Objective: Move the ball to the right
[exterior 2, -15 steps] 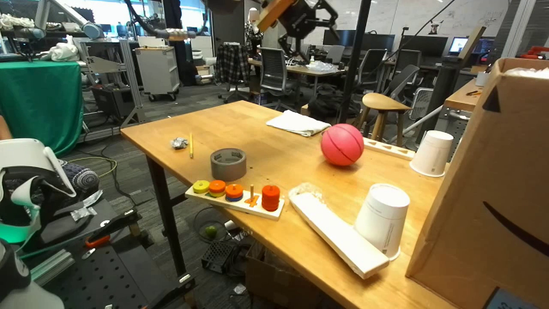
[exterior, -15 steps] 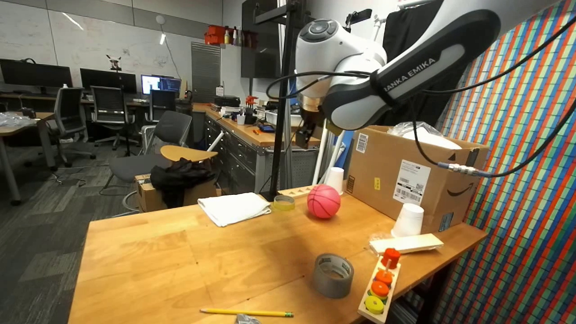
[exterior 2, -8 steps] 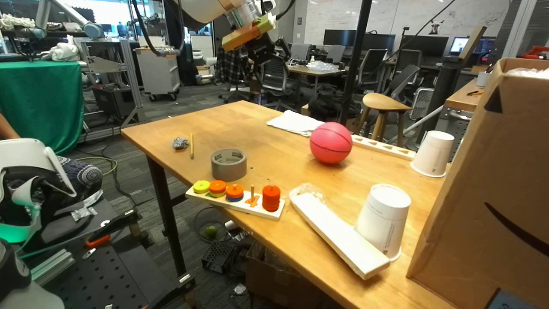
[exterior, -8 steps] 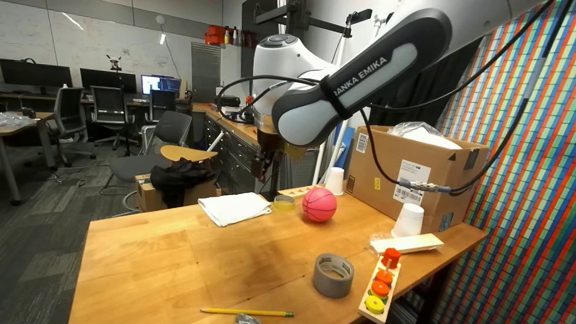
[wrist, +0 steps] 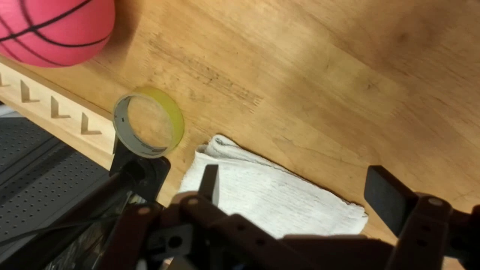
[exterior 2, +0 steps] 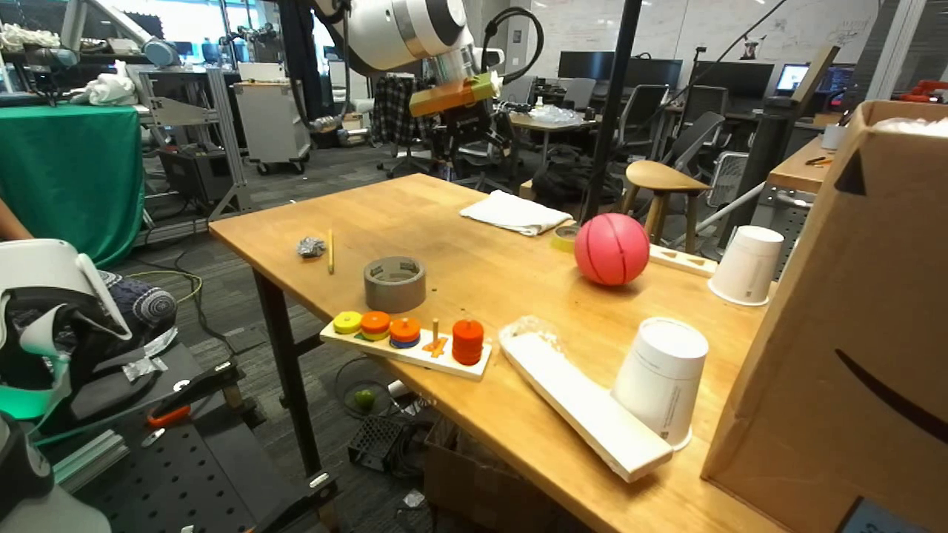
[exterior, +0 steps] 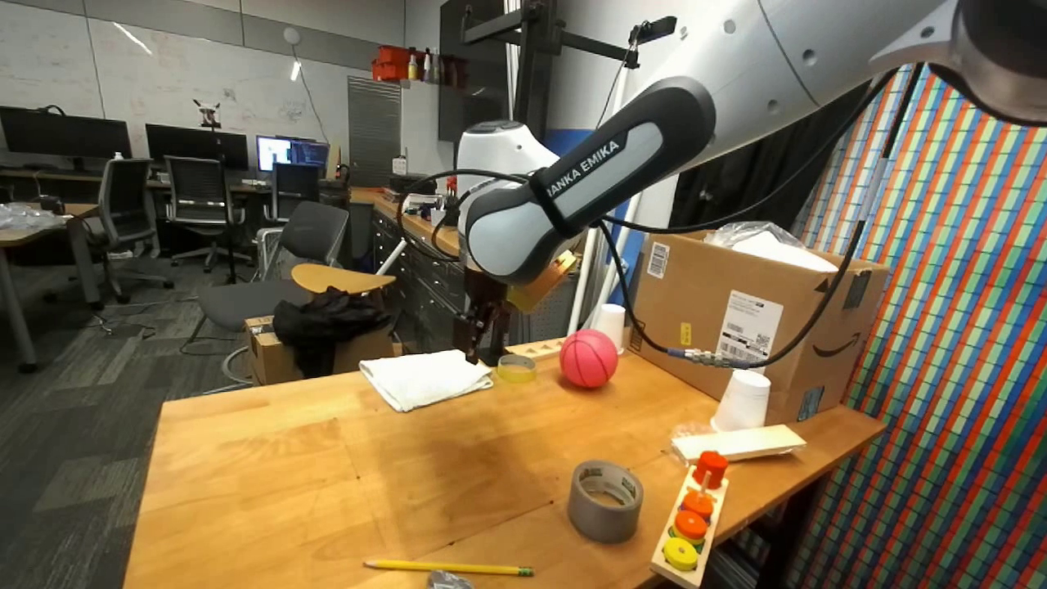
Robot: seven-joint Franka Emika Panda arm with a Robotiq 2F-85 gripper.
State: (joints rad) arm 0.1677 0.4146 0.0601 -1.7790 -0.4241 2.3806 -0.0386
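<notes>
The pink ball point(exterior 2: 612, 249) on the table point(exterior 2: 481, 274) is farther right now in the second exterior view, and the gripper point(wrist: 294, 187), now lower and spread wide, holds nothing, so grabbing probably comes next.

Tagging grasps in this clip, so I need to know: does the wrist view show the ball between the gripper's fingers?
No, the ball sits in that view's top left corner, apart from the open gripper.
</notes>
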